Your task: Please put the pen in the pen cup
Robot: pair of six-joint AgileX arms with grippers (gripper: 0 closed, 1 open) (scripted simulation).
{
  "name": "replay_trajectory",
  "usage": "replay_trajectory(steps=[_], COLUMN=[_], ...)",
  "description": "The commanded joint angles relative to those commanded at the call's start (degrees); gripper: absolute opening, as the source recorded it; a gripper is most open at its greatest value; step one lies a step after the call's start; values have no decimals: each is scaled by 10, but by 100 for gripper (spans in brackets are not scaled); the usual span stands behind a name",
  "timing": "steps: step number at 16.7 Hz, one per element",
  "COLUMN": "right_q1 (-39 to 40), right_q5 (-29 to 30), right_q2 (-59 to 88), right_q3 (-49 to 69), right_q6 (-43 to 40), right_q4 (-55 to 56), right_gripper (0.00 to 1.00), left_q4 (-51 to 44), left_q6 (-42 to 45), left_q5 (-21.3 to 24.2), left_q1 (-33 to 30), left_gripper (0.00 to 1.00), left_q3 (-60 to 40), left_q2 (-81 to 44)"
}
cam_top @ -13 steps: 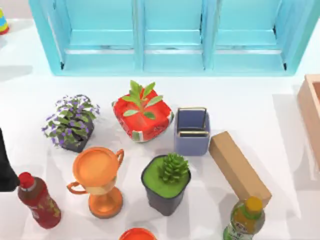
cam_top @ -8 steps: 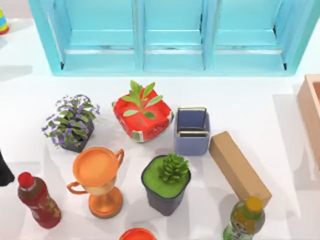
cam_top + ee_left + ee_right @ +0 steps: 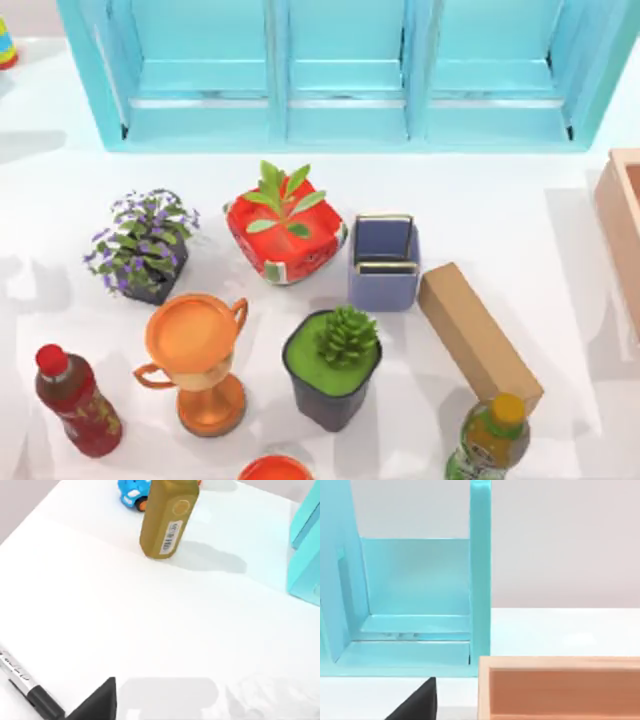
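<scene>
Pen cup (image 3: 384, 262) upright mid-table, between red plant pot (image 3: 286, 234) and tan block (image 3: 478, 334); pen (image 3: 27, 686) lying on bare white table (image 3: 500, 215).

Top view: cup just above the dark succulent pot (image 3: 331, 370), orange trophy (image 3: 195, 358) further left, red bottle (image 3: 75, 401) at lower left; green bottle (image 3: 488, 440) cut off by lower edge. Left wrist view: pen cut off at frame edge, dark cap end beside a black wedge of left gripper (image 3: 95, 704); gold bottle (image 3: 167, 517) well apart; jaws out of sight, cannot tell. Right wrist view: same black wedge of right gripper (image 3: 416, 703), near wooden box (image 3: 560, 687) and turquoise shelf (image 3: 415, 605); jaws cannot tell.

left gripper (image 3: 95, 702): one dark fingertip at lower left of its wrist view. right gripper (image 3: 417, 700): likewise.
</scene>
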State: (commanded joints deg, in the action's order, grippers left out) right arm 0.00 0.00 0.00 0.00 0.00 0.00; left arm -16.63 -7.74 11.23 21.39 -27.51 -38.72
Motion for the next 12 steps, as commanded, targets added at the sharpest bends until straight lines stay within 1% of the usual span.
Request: replay_trajectory(steps=[4, 7, 10, 12], right_q1=[0, 0, 0, 0], right_q5=[0, 0, 0, 0], right_q2=[0, 0, 0, 0], right_q3=[0, 0, 0, 0], right_q6=[0, 0, 0, 0], right_q4=[0, 0, 0, 0], right_gripper=[100, 100, 100, 100], left_q4=[-92, -155, -209, -235], left_q6=[-37, -59, -75, -82], left_q5=[69, 119, 164, 187], left_q1=[108, 177, 231, 256], left_gripper=[100, 100, 100, 100], left_q3=[-149, -256, -342, -385], left_q2=[-253, -432, -575, -642])
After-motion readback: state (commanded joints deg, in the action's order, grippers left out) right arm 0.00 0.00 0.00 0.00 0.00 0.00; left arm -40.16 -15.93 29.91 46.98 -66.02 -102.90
